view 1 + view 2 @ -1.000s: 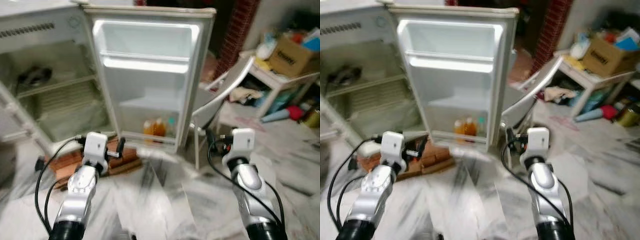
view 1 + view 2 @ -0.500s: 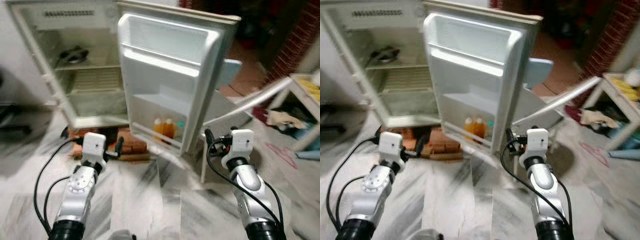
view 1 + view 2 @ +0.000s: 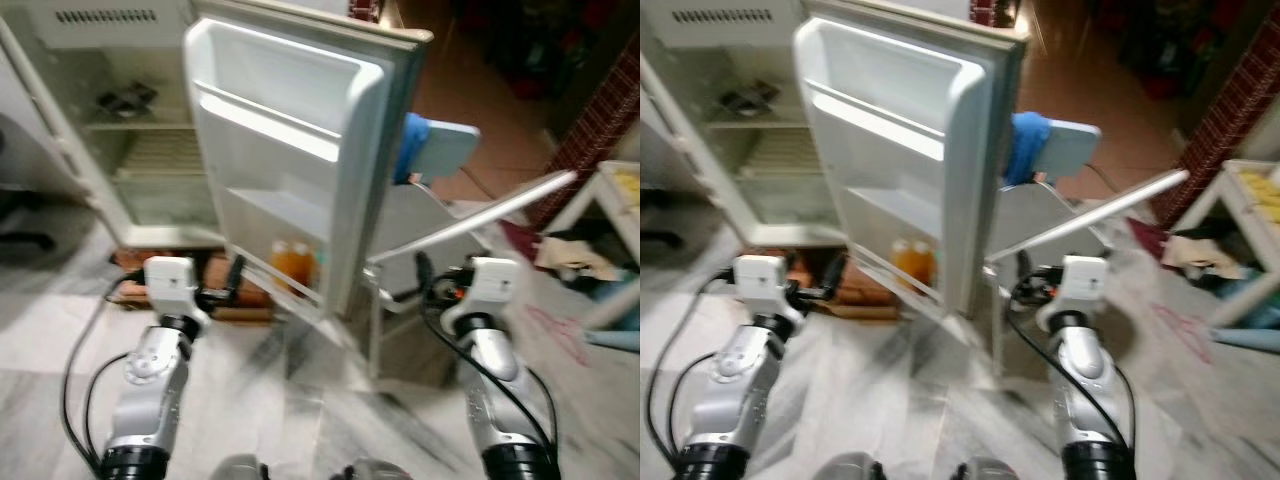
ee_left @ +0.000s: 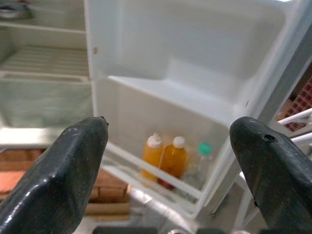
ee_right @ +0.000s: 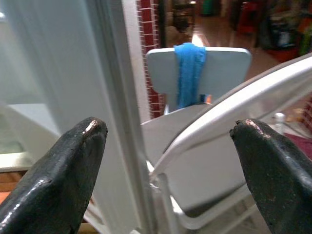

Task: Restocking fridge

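Far to my left stands the small white fridge, its cabinet open, with wire shelves and a dark object I cannot identify on the upper shelf. The fridge sits on a low base of red bricks on the grey-veined marble floor.

My left end effector is raised in front of me, near the bottom of the fridge, its two black fingers spread wide with nothing between them. It points at the white inner face of the open fridge door, which swings out toward me at the centre of the scene. In the door's lowest rack stand two orange-filled plastic bottles with white caps, side by side, and just to their right a clear bottle with a green cap. The door's upper racks carry nothing that I can see.

To the right of the door, just behind its edge, is a white folding chair with a blue cloth draped over its backrest. My right end effector is also raised, near the door's outer edge and the chair; its black fingers are likewise spread apart and grasp nothing.

Farther right, a red brick pillar rises, and by it a white counter with crumpled cloth under it.
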You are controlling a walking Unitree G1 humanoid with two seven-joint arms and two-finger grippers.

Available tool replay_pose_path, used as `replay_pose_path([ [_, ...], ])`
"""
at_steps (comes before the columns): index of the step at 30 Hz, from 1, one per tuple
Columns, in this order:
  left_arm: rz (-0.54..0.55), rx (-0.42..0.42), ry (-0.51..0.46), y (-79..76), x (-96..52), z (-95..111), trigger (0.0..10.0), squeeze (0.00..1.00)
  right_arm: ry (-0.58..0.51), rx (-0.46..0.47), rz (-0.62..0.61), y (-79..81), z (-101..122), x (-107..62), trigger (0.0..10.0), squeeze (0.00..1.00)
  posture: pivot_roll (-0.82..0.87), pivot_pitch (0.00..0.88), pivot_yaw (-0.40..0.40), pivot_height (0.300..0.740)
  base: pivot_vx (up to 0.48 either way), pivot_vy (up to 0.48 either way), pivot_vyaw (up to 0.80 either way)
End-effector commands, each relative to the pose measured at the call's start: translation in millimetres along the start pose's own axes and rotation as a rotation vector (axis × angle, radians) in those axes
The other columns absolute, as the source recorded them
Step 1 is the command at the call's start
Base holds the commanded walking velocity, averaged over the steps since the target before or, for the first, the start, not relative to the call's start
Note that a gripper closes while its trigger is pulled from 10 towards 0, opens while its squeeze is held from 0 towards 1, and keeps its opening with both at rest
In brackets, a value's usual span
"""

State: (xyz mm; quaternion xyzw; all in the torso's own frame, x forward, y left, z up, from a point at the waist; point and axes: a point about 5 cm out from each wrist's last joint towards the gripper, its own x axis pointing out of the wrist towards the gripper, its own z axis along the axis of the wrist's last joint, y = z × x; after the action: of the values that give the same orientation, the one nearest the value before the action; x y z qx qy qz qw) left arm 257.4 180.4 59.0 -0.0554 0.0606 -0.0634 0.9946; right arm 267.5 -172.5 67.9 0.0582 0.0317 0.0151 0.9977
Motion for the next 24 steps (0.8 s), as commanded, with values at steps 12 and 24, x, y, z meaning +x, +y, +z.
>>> replay_pose_path([
  [12, 0.023, 0.023, -0.015, 2.5, 2.8, 6.0, 10.0, 0.00, -0.060, -0.020, 0.050, 5.0, 17.3, 10.6, 10.0, 0.00, 0.02, 0.000, 0.002, 0.740, 0.369, -0.301, 0.22],
  [24, 0.046, 0.034, 0.009, 4.8, 1.3, 2.2, 10.0, 0.00, -0.068, -0.012, 0.052, 5.8, 18.9, 11.7, 10.0, 0.00, 0.03, 0.000, -0.002, 0.740, 0.148, -0.041, 0.46],
])
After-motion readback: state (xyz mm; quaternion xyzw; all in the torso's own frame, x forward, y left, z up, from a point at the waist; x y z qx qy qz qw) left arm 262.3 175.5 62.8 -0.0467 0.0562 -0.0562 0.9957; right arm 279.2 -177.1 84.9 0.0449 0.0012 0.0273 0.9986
